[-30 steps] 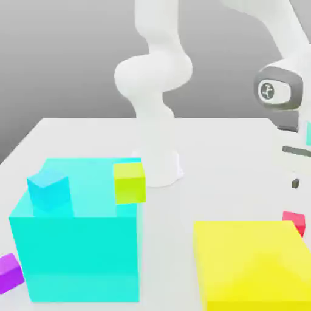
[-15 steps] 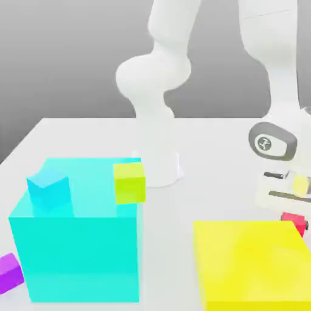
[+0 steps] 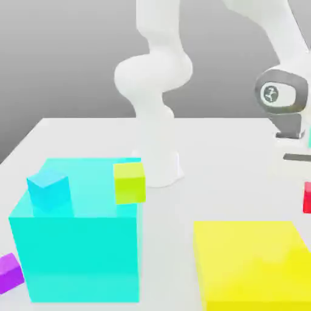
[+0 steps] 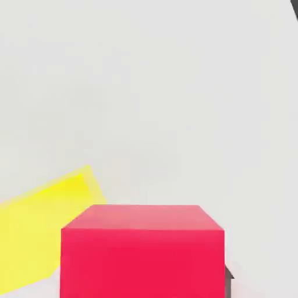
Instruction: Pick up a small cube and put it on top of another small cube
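Red and plain, the small cube (image 3: 307,198) hangs at the exterior view's right edge, clear of the white desk (image 3: 218,152) and above the level of the big yellow block (image 3: 255,264) in front of it. In the hand view it sits close under the camera (image 4: 142,250), with the yellow block (image 4: 35,233) far below, which fits a cube carried in the air rather than resting. The pincer is clamped on this cube, held open by its width, a hold meant, I judge, to lift it over the tall blocks on the way across. A cube has no long axis; its top face lies level and its faces sit square to the hand. The small purple cube (image 3: 9,273), its target, rests on the desk at the exterior view's far left, just beside the big cyan block (image 3: 79,255), well apart from the red one. A small cyan cube (image 3: 48,188) and a small yellow-green cube (image 3: 129,181) stand on that cyan block.
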### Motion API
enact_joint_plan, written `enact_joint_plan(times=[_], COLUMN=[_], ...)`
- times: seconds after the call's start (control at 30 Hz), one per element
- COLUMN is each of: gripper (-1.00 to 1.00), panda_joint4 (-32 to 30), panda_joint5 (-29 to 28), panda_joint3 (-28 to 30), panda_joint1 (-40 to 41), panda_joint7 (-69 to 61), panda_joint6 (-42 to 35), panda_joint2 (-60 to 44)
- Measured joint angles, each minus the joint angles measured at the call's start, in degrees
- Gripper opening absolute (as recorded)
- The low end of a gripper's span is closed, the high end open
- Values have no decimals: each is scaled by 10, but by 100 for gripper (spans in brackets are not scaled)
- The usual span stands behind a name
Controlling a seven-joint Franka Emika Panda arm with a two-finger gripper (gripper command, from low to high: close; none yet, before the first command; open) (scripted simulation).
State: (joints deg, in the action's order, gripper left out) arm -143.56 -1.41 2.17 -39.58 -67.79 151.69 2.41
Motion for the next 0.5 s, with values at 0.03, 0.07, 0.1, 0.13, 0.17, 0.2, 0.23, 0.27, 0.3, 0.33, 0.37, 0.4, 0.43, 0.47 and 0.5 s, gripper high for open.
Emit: enact_joint_plan(times=[0.03,0.07,0.1,0.13,0.17,0.2,0.23,0.27,0.3,0.33,0.37,0.4,0.43,0.47,0.5], gripper=[-100,-100,-100,-100,-100,-100,-100,-100,-100,-100,-100,-100,-100,-100,-100], panda_joint4=[5,11,16,21,26,30,35,39,44,48,52,56,60,64,67], panda_joint5=[-3,-6,-9,-11,-14,-16,-18,-20,-21,-22,-23,-23,-23,-22,-21], panda_joint3=[5,12,20,29,40,51,62,74,86,99,112,126,140,155,169], panda_joint1=[11,21,30,39,49,60,72,83,95,107,119,130,142,154,165], panda_joint7=[-3,-7,-11,-15,-19,-23,-28,-32,-37,-42,-47,-52,-58,-64,-70], panda_joint6=[-11,-22,-32,-42,-52,-61,-70,-78,-85,-92,-98,-104,-109,-113,-117], panda_joint2=[16,31,46,60,73,85,96,106,115,123,130,135,139,142,143])
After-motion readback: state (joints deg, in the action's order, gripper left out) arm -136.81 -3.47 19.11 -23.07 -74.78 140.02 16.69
